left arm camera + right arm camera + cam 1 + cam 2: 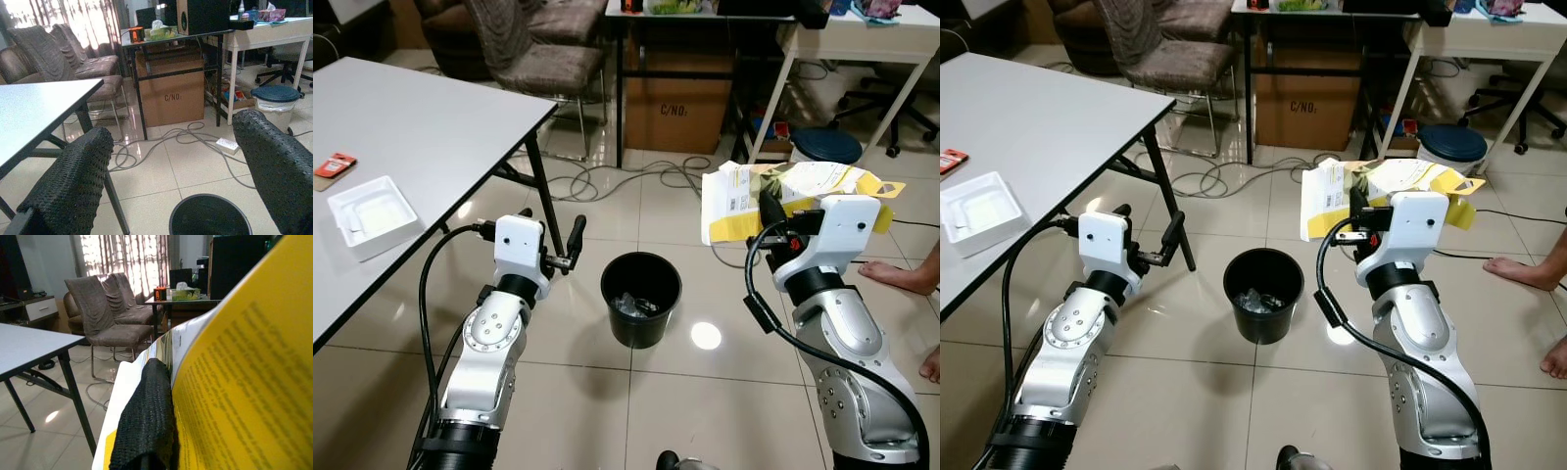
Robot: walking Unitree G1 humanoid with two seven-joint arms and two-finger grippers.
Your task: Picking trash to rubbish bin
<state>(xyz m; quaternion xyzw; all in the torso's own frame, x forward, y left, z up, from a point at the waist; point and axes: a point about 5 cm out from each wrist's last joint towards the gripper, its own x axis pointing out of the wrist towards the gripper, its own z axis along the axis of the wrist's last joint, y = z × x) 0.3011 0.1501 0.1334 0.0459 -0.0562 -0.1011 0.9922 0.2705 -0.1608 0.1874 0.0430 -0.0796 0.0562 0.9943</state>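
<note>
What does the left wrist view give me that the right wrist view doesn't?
Left wrist: the black bin's rim between its own spread fingers, the C/NO cardboard box and a blue-lidded bin. Right wrist: the yellow and white carton pressed against one black finger, close up. Both: the grey chairs, the white table's edge and the tiled floor.

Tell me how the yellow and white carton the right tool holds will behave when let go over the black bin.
The flattened carton looks light and fairly stiff, held out sideways by the right tool without drooping. Its torn flaps may flutter as it falls. It looks wider than the black bin, so it may well catch on the rim.
</note>
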